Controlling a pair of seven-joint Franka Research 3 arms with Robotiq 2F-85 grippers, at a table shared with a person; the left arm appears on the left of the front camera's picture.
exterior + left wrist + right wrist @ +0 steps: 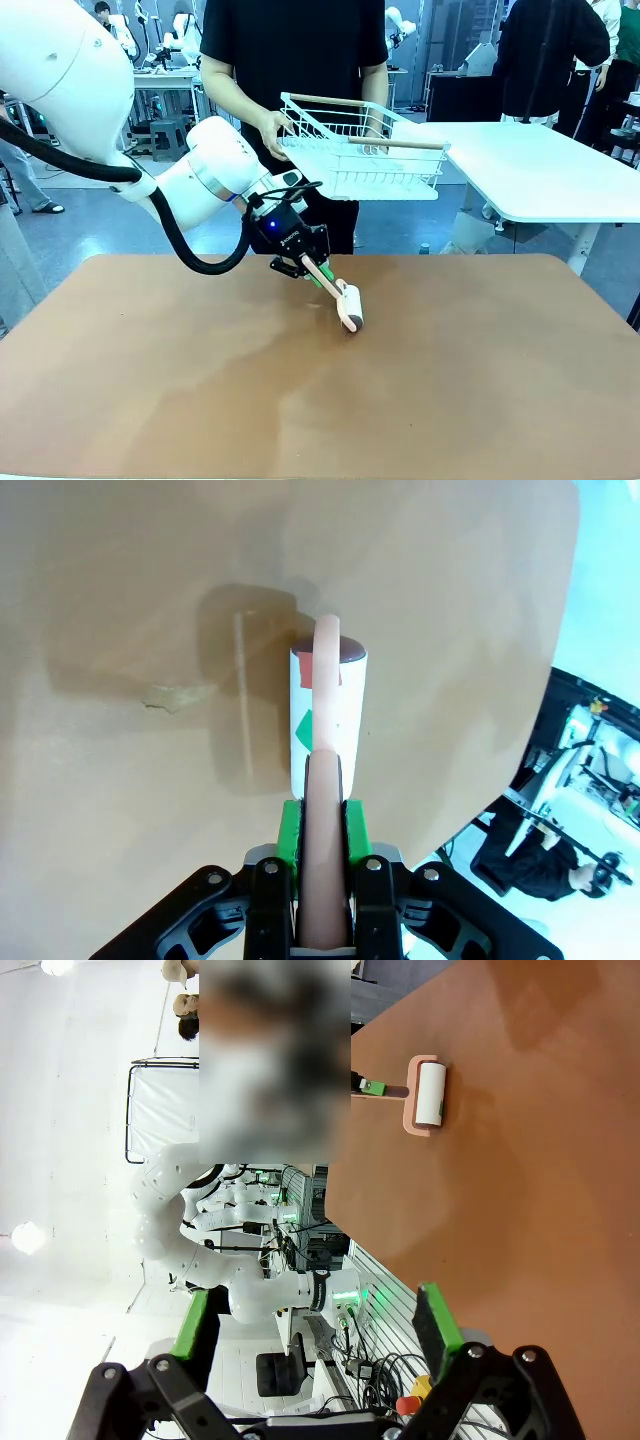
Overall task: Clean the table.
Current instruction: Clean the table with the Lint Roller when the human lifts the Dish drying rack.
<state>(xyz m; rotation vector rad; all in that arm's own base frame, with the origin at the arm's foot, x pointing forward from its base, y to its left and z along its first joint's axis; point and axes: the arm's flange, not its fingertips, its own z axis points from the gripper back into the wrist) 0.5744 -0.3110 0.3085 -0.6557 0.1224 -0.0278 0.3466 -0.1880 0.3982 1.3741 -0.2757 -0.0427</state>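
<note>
Lint roller, pink handle, white roll resting on reddish-brown table near its far middle; left gripper fingers clamped on handle; right gripper fingers spread wide, empty; person's hand holds white wire rack above far edge.

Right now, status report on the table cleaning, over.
Left tool shut on lint roller handle, roller on table. Right tool open, empty. Person holds wire rack beyond far edge.

Front camera looks across the table; both wrist cameras see the roller, left close, right far.
</note>
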